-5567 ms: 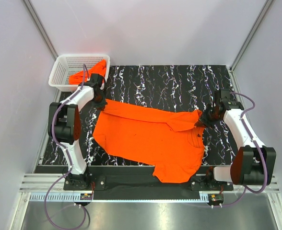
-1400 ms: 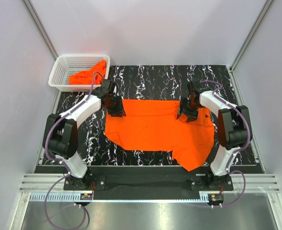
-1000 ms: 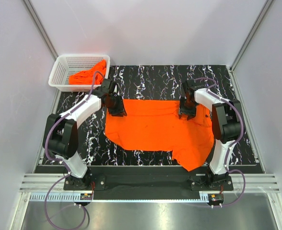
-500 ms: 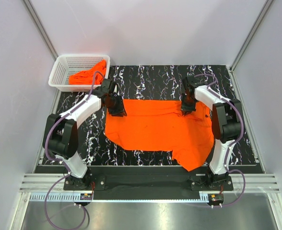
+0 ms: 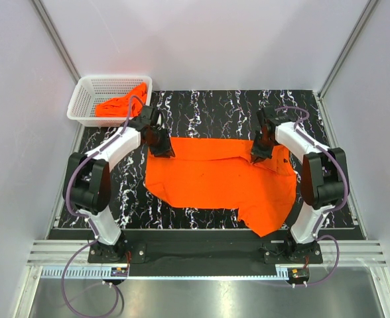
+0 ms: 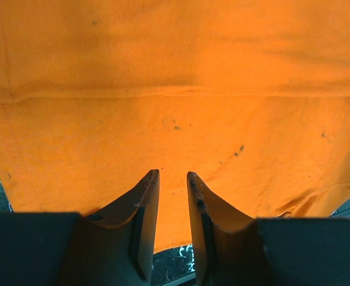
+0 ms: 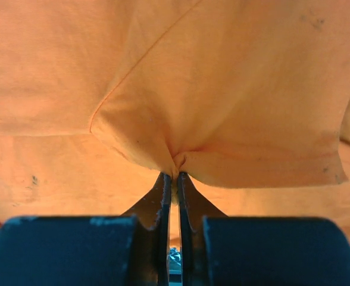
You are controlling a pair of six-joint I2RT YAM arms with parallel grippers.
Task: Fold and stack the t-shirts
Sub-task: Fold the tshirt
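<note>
An orange t-shirt [image 5: 215,175] lies spread on the black marble table [image 5: 208,109], with one part hanging toward the near edge at the right. My left gripper [image 5: 162,149] is at the shirt's far left corner. In the left wrist view my left gripper [image 6: 172,174] has its jaws a little apart with nothing between them, just above the cloth [image 6: 175,71]. My right gripper [image 5: 256,156] is at the shirt's far right part. In the right wrist view my right gripper [image 7: 176,174] is shut on a pinched fold of the shirt [image 7: 222,89]. A second orange t-shirt [image 5: 119,104] lies crumpled in the basket.
The white mesh basket [image 5: 75,106] stands at the far left corner of the table, close to my left arm. Grey walls enclose the table at the back and on both sides. A metal rail [image 5: 195,262] runs along the near edge.
The shirt has been dragged right and laid flatter than 5.6 s ago. In the last second my right arm's elbow swung outward while its gripper stayed on the cloth. My left gripper is further right and a little higher than 5.6 s ago.
</note>
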